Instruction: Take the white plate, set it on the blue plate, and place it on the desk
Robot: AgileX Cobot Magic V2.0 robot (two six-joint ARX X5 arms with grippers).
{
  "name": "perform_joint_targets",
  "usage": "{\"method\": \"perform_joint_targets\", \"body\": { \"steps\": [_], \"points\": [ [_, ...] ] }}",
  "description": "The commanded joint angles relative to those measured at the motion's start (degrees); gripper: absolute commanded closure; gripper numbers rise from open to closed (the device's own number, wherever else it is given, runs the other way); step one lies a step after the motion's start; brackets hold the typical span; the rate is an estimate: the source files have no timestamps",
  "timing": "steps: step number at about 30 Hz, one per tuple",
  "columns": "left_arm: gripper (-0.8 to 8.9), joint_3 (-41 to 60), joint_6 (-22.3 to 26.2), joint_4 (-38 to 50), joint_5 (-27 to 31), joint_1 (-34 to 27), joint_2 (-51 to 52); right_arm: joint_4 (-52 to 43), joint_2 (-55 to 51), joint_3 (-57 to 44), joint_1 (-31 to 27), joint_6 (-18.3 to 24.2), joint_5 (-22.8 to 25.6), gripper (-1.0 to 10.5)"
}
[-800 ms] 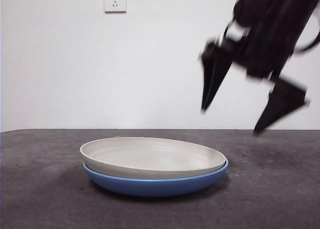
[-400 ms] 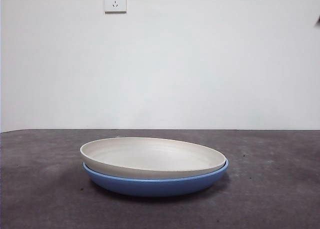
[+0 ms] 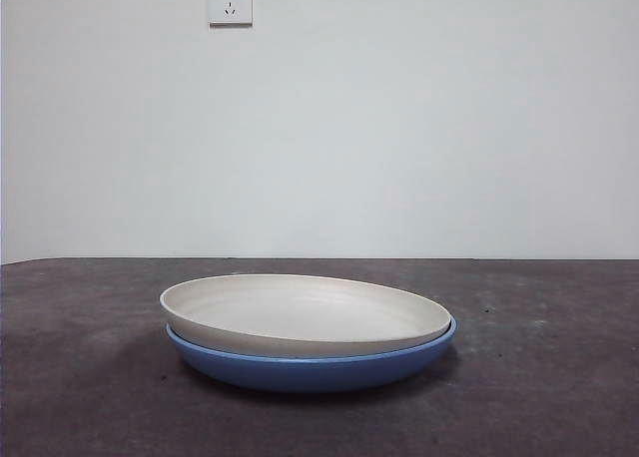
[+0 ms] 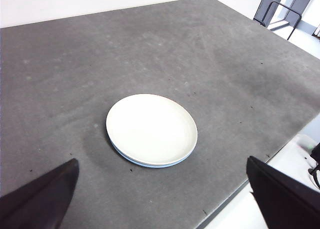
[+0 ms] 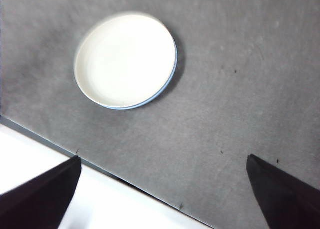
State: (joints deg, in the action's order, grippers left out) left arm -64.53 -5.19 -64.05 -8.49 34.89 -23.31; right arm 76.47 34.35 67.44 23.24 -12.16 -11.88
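cream-white and matte, the white plate point(image 3: 300, 312) sits nested inside the blue plate point(image 3: 310, 367), both resting flat on the desk point(image 3: 80, 377). from my front camera the blue rim shows as a glossy band under the white one, sticking out a little more on one side, and the inside of the white plate is plain and smooth. a wall socket point(image 3: 230, 0) hangs on the pale wall behind.

on my left wrist camera the stack lies well apart from the left gripper point(image 4: 165, 199), whose two black jaws are spread wide with nothing between them. only a thin blue crescent point(image 4: 145, 164) peeks out from under the white plate point(image 4: 151, 129) there. past the far corner of the desk point(image 4: 225, 64) i can see a dark metal frame point(image 4: 275, 11).

the right gripper point(image 5: 165, 199) is likewise spread wide and carrying nothing, high over the desk point(image 5: 240, 79) near its edge, with the white plate point(image 5: 125, 59) and its blue rim point(image 5: 165, 86) well away from the jaws. neither arm shows in the front camera.
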Motion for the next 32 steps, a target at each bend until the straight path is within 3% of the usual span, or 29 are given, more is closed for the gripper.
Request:
{"method": "perform_joint_targets", "body": {
  "steps": [1, 8, 9, 10, 12, 13, 15, 32],
  "points": [
    [0.62, -0.55, -0.46, 0.35, 0.11, 0.22, -0.13, 3.21, -1.86, 0.98, 0.37, 0.63, 0.11, 3.9],
    [0.88, -0.55, -0.39, -1.6, 0.09, 0.22, -0.13, 3.06, -4.94, 0.98, 0.35, 0.46, -0.04, 3.9],
    [1.72, -0.55, -0.24, -2.1, 0.09, 0.22, -0.13, 3.04, -4.94, 0.98, 0.35, 0.48, -0.09, 4.1],
    [3.28, -0.55, 0.2, -2.75, 0.09, 0.22, -0.13, 3.08, -4.94, 0.98, 0.35, 0.48, -0.09, 5.4],
    [7.48, -0.55, 1.4, -4.26, 0.11, 0.22, -0.13, 3.13, -4.94, 0.98, 0.35, 0.22, -0.07, 9.4],
    [7.92, -0.55, 1.46, -4.85, 0.11, 0.22, -0.13, 2.86, -4.94, 0.98, 0.35, 0.09, -0.04, 9.2],
    [7.45, -0.55, 1.07, -5.31, 0.11, 0.22, -0.13, 2.29, -4.94, 0.98, 0.35, -0.09, -0.09, 9.1],
    [7.45, 0.09, 1.09, -4.9, 0.11, -0.66, -0.11, 1.99, -4.94, 0.98, 0.35, -0.24, -0.04, 9.1]
  ]
}}
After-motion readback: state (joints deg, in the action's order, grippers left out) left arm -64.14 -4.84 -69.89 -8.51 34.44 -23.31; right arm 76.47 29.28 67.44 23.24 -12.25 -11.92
